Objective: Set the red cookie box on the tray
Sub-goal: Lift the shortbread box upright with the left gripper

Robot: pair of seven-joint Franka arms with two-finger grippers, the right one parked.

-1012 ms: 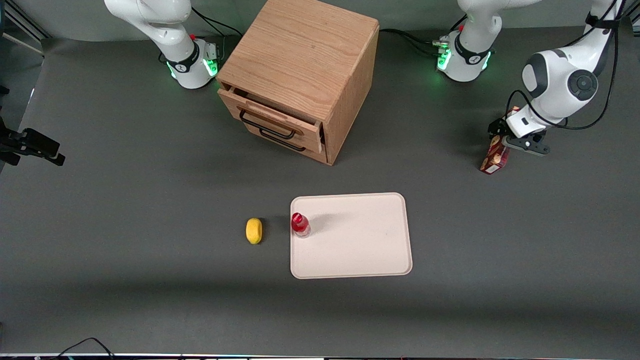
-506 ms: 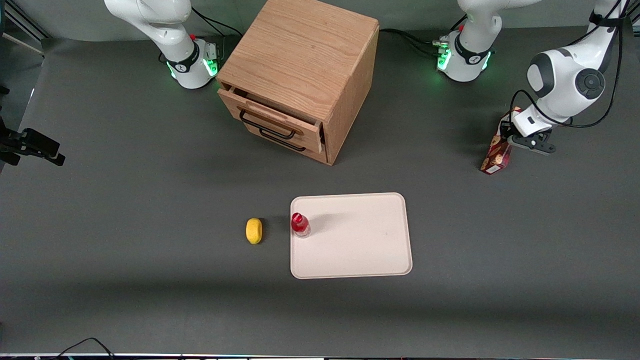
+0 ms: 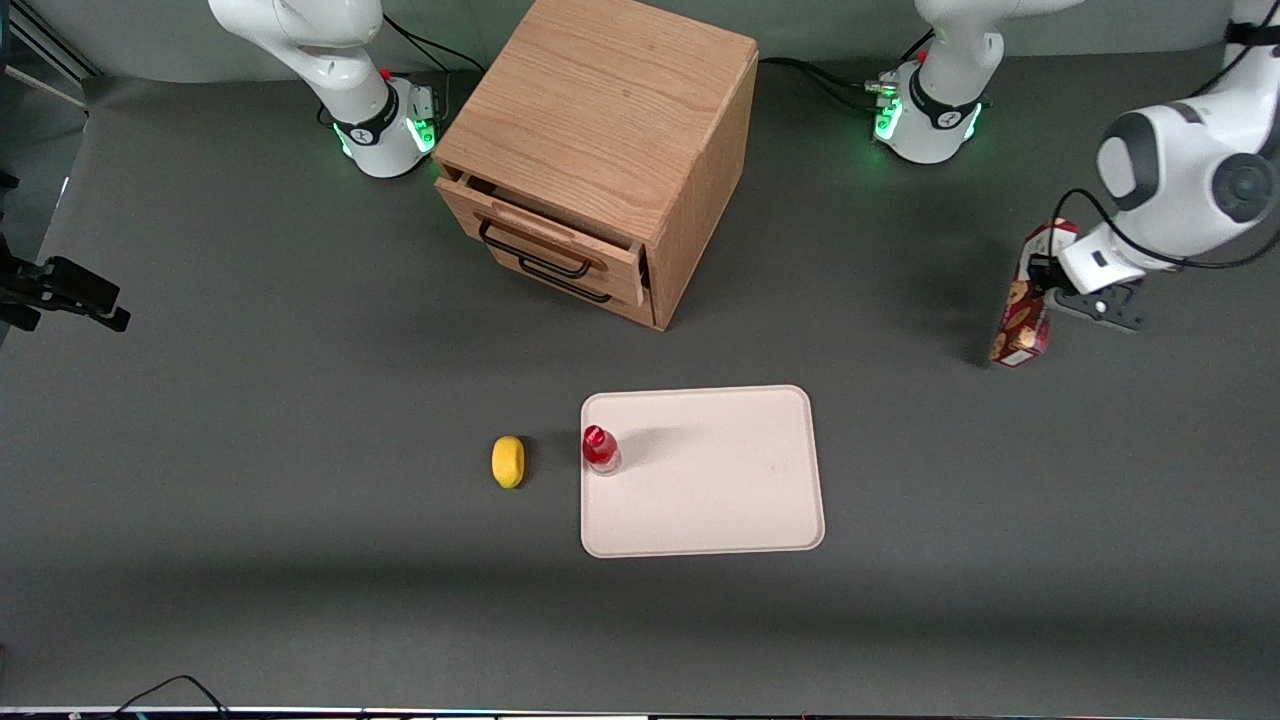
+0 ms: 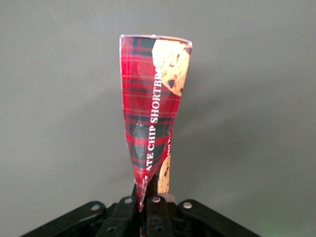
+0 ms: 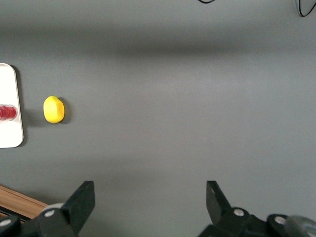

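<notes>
Gripper clamped on red cookie box, lifted off table toward working arm's end. Tray at box's eight o'clock, well apart; small bottle by tray's edge, remaining surface bare.

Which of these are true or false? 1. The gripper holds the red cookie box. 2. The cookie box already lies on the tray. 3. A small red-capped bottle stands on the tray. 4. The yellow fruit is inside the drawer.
1. True: the gripper is shut on the red cookie box.
2. False: the box is apart from the tray, toward the working arm's end of the table.
3. True: the bottle stands at the tray's edge.
4. False: the yellow fruit lies on the table beside the tray.
</notes>
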